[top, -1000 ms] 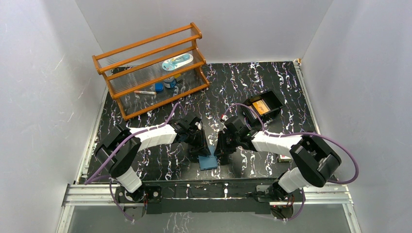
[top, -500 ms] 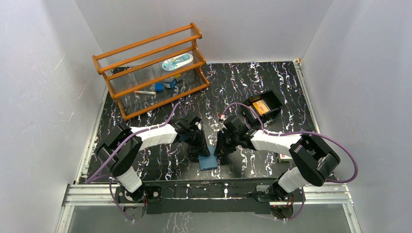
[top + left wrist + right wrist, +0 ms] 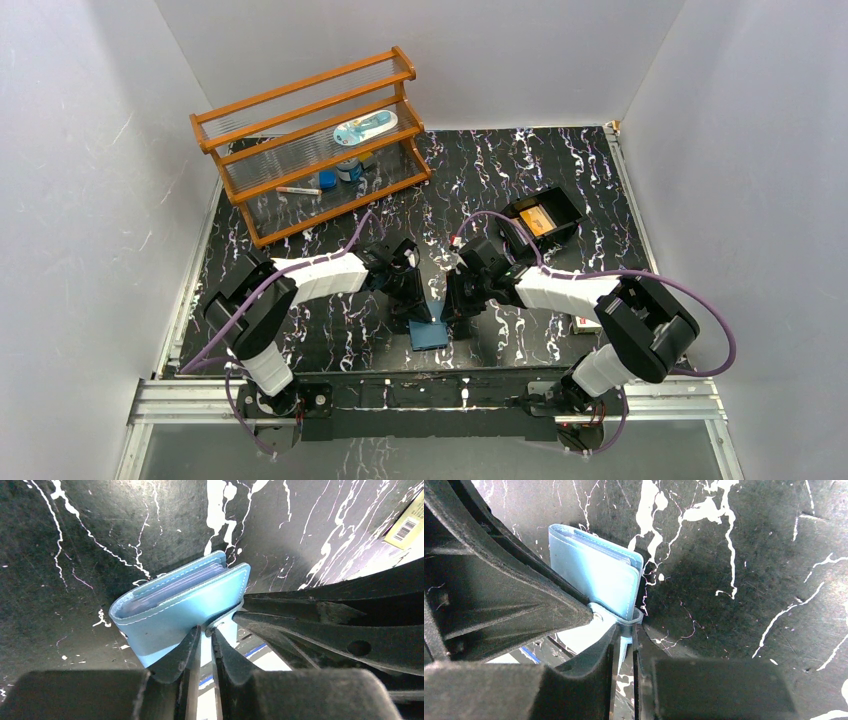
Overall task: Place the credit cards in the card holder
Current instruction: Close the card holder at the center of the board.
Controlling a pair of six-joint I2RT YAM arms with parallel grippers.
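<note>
The blue card holder (image 3: pixel 431 334) lies folded near the table's front edge, between my two grippers. In the left wrist view the card holder (image 3: pixel 175 605) is light blue with stitched edges, and my left gripper (image 3: pixel 205 630) is shut on its flap by the snap. In the right wrist view my right gripper (image 3: pixel 625 625) is shut on the snap tab of the card holder (image 3: pixel 594 575). In the top view the left gripper (image 3: pixel 414 316) and right gripper (image 3: pixel 453 317) meet over it. An orange card (image 3: pixel 537 221) lies in the black tray (image 3: pixel 565 205). A pale card (image 3: pixel 407 527) with a barcode lies near the right arm.
A wooden rack (image 3: pixel 310 140) with small items stands at the back left. The black tray sits at the back right of the marbled black table (image 3: pixel 560 160). White walls enclose the table on three sides. A metal rail (image 3: pixel 430 395) runs along the near edge.
Both arms have edged very slightly; the card holder stays in the same place and both grippers keep their hold.
</note>
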